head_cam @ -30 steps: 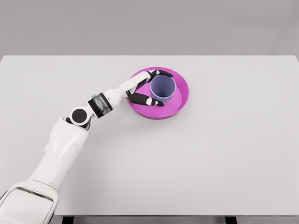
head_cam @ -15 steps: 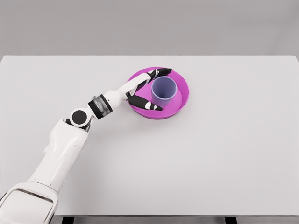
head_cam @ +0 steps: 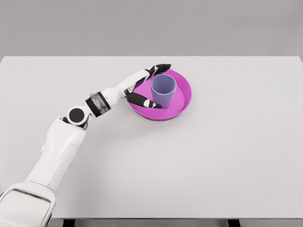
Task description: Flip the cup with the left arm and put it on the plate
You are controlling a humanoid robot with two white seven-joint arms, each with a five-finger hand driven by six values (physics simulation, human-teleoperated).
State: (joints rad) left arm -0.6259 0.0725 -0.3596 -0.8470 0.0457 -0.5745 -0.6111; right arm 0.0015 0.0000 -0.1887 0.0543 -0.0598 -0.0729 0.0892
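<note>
White table (head_cam: 227,156) held a plate (head_cam: 182,101) with an upright cup (head_cam: 163,90); the left hand (head_cam: 142,87) bracketed it, fingers (head_cam: 161,68) spread, gripping nothing

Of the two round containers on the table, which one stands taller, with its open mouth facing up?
The lilac cup: it stands upright, tall-walled, mouth up. The magenta plate beneath it is wide and shallow. The left hand is open around the cup.
</note>
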